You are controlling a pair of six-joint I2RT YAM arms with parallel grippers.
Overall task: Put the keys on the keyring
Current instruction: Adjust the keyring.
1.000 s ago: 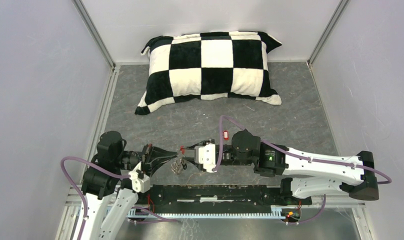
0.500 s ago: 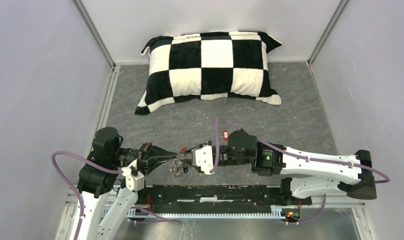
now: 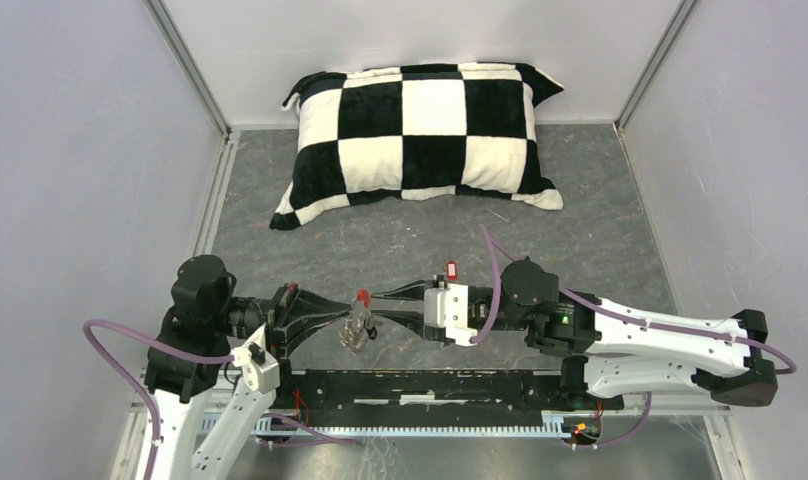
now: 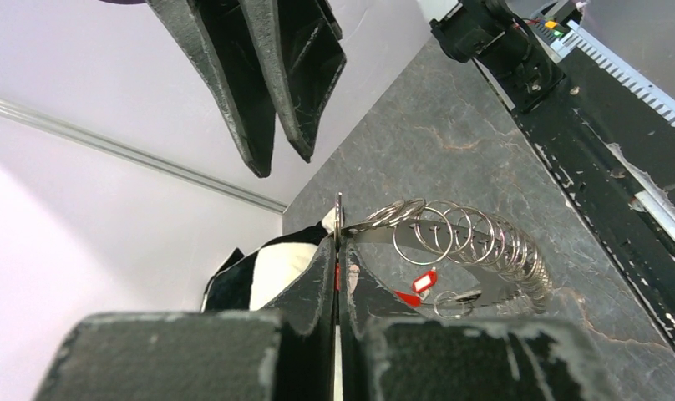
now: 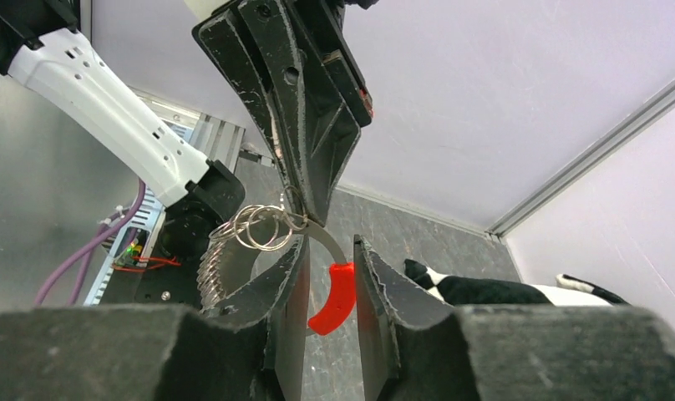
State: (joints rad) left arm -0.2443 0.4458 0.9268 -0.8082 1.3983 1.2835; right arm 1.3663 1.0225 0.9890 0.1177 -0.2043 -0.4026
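The keyring [image 3: 357, 328] is a silvery band strung with several small rings [image 4: 476, 246] and has one short red section [image 5: 339, 297]. It hangs over the grey table between the two arms. My left gripper [image 3: 347, 312] is shut on the thin metal band [image 4: 339, 224]. My right gripper [image 5: 330, 249] faces it from the right, jaws a little apart. The red section sits just beyond its fingertips, with a gap showing on the left side. A tiny red-headed key [image 3: 451, 269] lies on the table beside the right wrist, also visible as the key [image 4: 423, 281].
A black-and-white checked pillow [image 3: 420, 135] lies at the back of the table. A black rail [image 3: 430, 385] runs along the near edge between the arm bases. Grey walls close in both sides. Purple cables [image 3: 120, 335] loop off both arms.
The right arm's wrist has drawn back to the right and its jaws have narrowed. The left arm's base joints shifted left. The keyring stayed between the grippers.
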